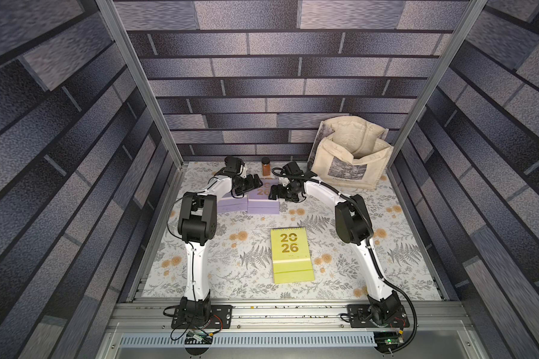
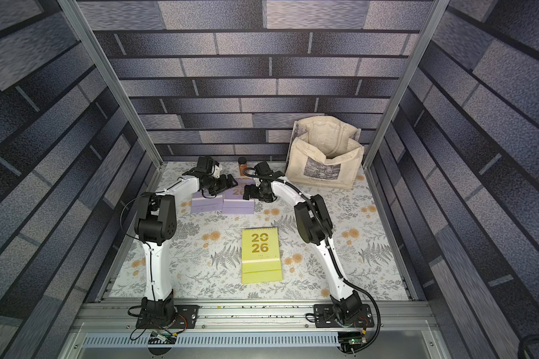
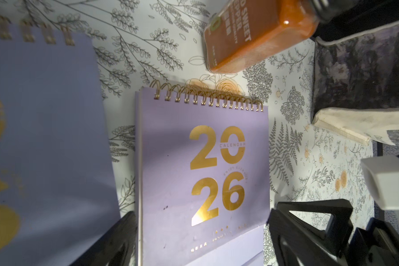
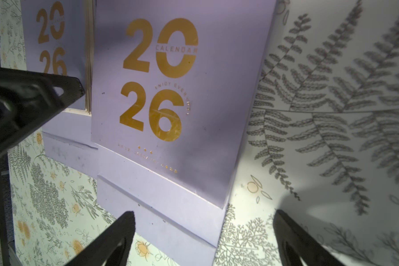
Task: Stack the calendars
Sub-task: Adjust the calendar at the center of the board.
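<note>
Two lavender calendars lie side by side at the back: one further left [image 1: 231, 205] and one beside it on the right [image 1: 263, 205]. A yellow-green calendar [image 1: 290, 255] [image 2: 260, 255] lies flat mid-table. My left gripper [image 1: 255, 184] [image 3: 200, 232] hovers open over the right lavender calendar [image 3: 203, 172], straddling its width. My right gripper [image 1: 274, 193] [image 4: 203, 235] is open at that calendar's right edge, with its lower corner [image 4: 171, 207] between the fingers. Neither gripper holds anything. The left lavender calendar [image 4: 55, 46] also shows in the right wrist view.
An orange spice bottle [image 1: 265, 166] [image 3: 258, 36] stands just behind the lavender calendars. A cream tote bag [image 1: 352, 155] [image 2: 324, 152] stands open at the back right corner. The two grippers are close together over the floral table cover [image 1: 386, 264].
</note>
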Robot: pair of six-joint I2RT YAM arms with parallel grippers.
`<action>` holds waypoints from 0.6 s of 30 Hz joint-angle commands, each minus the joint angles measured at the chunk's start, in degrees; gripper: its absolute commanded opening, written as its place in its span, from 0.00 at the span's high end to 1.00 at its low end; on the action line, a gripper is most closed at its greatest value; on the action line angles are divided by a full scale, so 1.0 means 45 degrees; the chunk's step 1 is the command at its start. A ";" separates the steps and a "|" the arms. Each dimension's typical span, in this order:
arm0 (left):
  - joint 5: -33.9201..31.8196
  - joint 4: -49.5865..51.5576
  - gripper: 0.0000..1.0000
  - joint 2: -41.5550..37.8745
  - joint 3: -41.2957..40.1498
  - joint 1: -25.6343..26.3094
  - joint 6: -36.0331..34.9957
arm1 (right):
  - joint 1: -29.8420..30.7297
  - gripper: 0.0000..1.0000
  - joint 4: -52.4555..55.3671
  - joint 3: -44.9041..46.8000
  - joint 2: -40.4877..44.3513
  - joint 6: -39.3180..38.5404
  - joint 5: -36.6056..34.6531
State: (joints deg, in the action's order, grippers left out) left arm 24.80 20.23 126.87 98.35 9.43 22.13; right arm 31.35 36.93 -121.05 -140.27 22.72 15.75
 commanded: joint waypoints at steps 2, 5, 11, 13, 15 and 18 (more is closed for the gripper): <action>-0.0358 0.0935 0.08 0.0505 0.0679 0.0217 -0.0557 | -0.0073 0.06 -0.0330 0.0092 0.0634 0.0101 0.0474; -0.0242 0.0978 0.08 0.0641 0.0754 0.0284 -0.0524 | -0.0073 0.06 -0.0408 0.0291 0.0845 0.0081 0.0393; -0.0034 0.0964 0.09 0.0655 0.0741 0.0549 -0.0539 | -0.0093 0.06 -0.0549 0.0761 0.1303 0.0063 0.0250; 0.0014 0.0924 0.09 0.0592 0.0672 0.0650 -0.0494 | -0.0093 0.06 -0.0508 0.0878 0.1418 0.0068 0.0168; 0.0114 0.0837 0.09 0.0571 0.0616 0.0779 -0.0465 | -0.0127 0.06 -0.0501 0.1098 0.1565 0.0044 0.0015; 0.0096 0.0855 0.08 0.0634 0.0591 0.0966 -0.0495 | -0.0348 0.06 -0.0673 0.1543 0.1789 0.0157 0.0038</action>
State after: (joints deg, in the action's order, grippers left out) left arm 23.81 22.31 128.99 100.64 12.51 20.95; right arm 31.14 34.83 -115.83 -134.85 22.72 16.62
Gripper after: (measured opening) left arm 0.915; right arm 0.944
